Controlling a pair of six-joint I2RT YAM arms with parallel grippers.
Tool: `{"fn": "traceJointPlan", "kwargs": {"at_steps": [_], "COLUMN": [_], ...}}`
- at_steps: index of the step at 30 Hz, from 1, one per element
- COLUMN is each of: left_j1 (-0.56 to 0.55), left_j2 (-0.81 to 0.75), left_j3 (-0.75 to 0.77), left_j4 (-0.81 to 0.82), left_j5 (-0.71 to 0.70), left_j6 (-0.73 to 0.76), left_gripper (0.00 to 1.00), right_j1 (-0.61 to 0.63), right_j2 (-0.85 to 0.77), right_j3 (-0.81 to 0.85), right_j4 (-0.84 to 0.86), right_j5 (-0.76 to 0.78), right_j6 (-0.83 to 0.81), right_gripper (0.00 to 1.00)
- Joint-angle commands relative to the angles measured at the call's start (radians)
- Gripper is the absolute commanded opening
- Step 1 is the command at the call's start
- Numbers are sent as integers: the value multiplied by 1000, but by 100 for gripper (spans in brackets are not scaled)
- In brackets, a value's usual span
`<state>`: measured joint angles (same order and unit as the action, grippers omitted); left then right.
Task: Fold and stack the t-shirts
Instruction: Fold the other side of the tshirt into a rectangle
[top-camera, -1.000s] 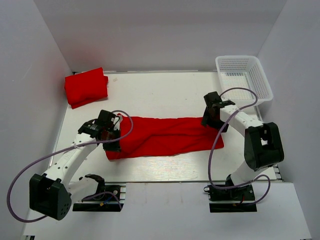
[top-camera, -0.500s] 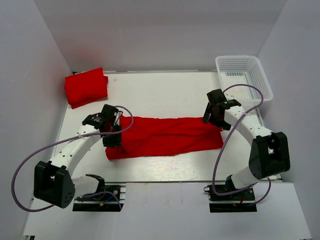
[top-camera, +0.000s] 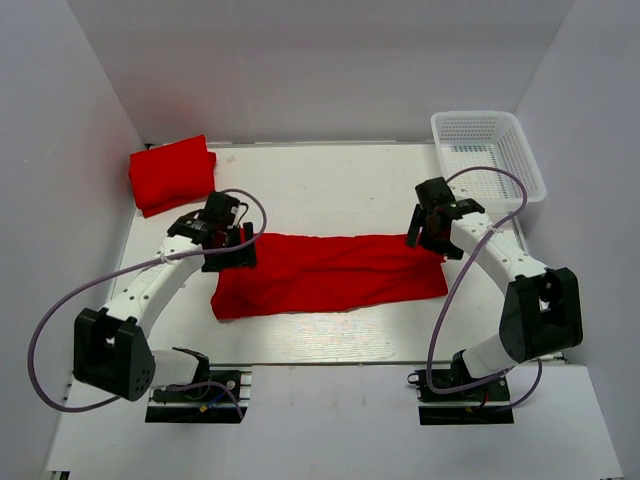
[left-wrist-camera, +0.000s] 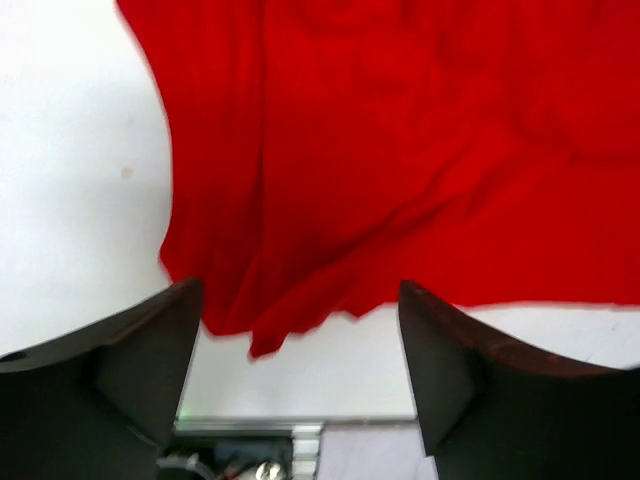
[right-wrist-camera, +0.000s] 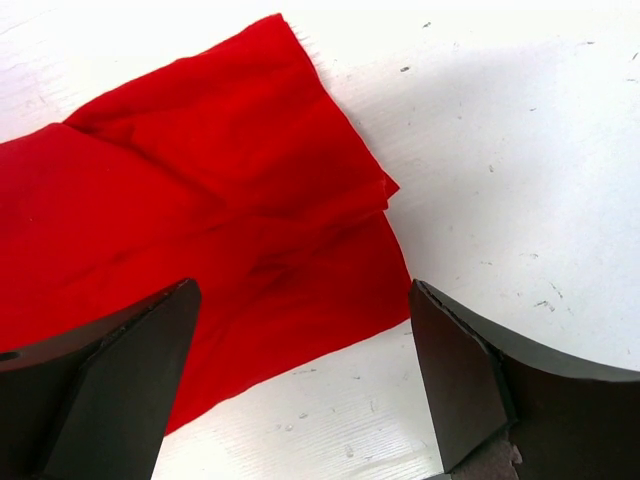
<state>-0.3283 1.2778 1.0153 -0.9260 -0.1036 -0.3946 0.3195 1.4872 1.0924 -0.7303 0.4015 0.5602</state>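
Beneath left tool (top-camera: 231, 257) and right tool (top-camera: 424, 236), t-shirt (top-camera: 330, 272)

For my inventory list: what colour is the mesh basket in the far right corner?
White; the basket shows best in the top external view.

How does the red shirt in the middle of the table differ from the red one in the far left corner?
The middle t-shirt lies as a long, flat, wrinkled strip; the corner t-shirt is a compact, thicker folded bundle. The middle one covers far more table than the corner one. The middle one runs left to right; the corner one sits angled in its corner. Both are plain bright red.
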Motion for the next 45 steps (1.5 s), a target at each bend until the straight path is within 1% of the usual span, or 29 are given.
{"fn": "traceJointPlan", "kwargs": {"at_steps": [1, 4, 7, 8, 9, 10, 13, 18, 21, 22, 24, 26, 28, 30, 35, 36, 37, 38, 39, 41, 42, 44, 45], "left_j1": [5, 14, 14, 14, 24, 25, 58, 81, 90, 101, 101, 101, 101, 110, 110, 120, 120, 120, 120, 120, 120, 129, 129], "left_j2": [54, 153, 232, 250, 279, 294, 327, 336, 336, 336, 336, 336, 336, 336, 336, 345, 345, 345, 345, 345, 345, 345, 345], "left_j3": [28, 28, 38, 54, 63, 63, 72, 40, 28, 17, 6, 6, -4, -24, -55, -55, -55, -64, -64, -64, -64, -64, -64], "left_j4": [174, 233, 302, 314, 335, 345, 394, 502, 529, 545, 555, 555, 555, 566, 576, 576, 590, 590, 601, 601, 610, 610, 598], "left_j5": [-25, -34, -91, -108, -123, -157, -140, -84, -39, -21, 4, 4, 16, 34, 50, 50, 50, 68, 68, 77, 77, 90, 90], "left_j6": [32, 57, 75, 76, 76, 62, 45, 92, 112, 121, 131, 131, 131, 131, 131, 131, 131, 131, 131, 131, 131, 131, 131], "left_gripper": [84, 84, 84, 87, 95, 100, 100, 100, 100, 98, 89, 85, 77, 74, 74, 70, 68, 63, 55, 46, 36, 26, 5], "right_j1": [3, 0, 3, 3, 3, 1, 1, 3, 3, 4, 4, 4, 4, 4, 4, 6, 3, 6, 4, 4, 3, 4, 1], "right_j2": [-30, -25, -27, -25, -22, -19, -2, 30, 45, 48, 54, 56, 59, 62, 61, 62, 59, 65, 61, 59, 61, 58, 58], "right_j3": [23, 23, 18, 20, 21, 21, 34, 69, 92, 98, 103, 107, 106, 107, 116, 119, 118, 121, 121, 124, 126, 126, 127], "right_j4": [28, 34, 45, 42, 40, 40, 26, -3, -23, -23, -26, -29, -35, -38, -50, -58, -60, -58, -58, -66, -64, -66, -67], "right_j5": [-10, -10, -1, -1, -1, 2, 13, 22, 26, 28, 30, 30, 30, 30, 36, 42, 39, 40, 39, 36, 51, 42, 48], "right_j6": [-28, -31, -36, -39, -37, -36, -37, -40, -37, -40, -36, -31, -28, -23, -25, -23, -22, -23, -22, -22, -22, -22, -22], "right_gripper": [90, 90, 90, 90, 90, 90, 90, 90, 90, 90, 90, 90, 90, 90, 90, 90, 90, 90, 90, 90, 90, 90, 90]}}
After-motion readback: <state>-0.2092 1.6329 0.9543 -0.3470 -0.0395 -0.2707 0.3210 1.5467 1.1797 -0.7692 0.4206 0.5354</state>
